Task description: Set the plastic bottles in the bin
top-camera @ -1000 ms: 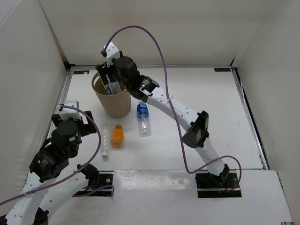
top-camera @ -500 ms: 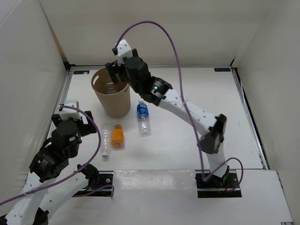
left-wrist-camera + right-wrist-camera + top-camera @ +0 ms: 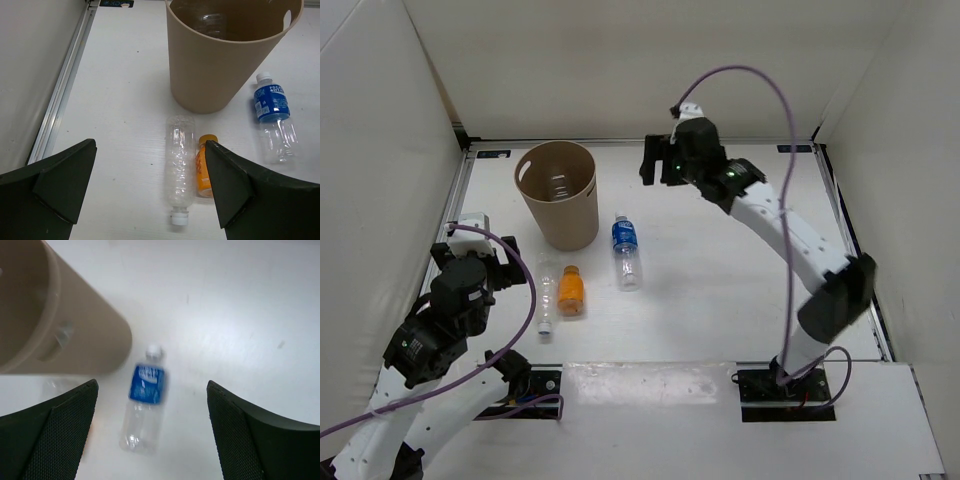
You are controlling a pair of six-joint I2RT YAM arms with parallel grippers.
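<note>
Tan bin (image 3: 566,226) holds one clear bottle (image 3: 210,23); left pincer (image 3: 150,145) and right pincer (image 3: 656,163) gape empty.

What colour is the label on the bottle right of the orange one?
Blue with white lettering; the label shows best in left wrist view.

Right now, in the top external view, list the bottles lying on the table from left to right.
In order: slim clear bottle → short orange bottle → blue-labelled bottle. The bin is left out, since it spans the first two.
</note>
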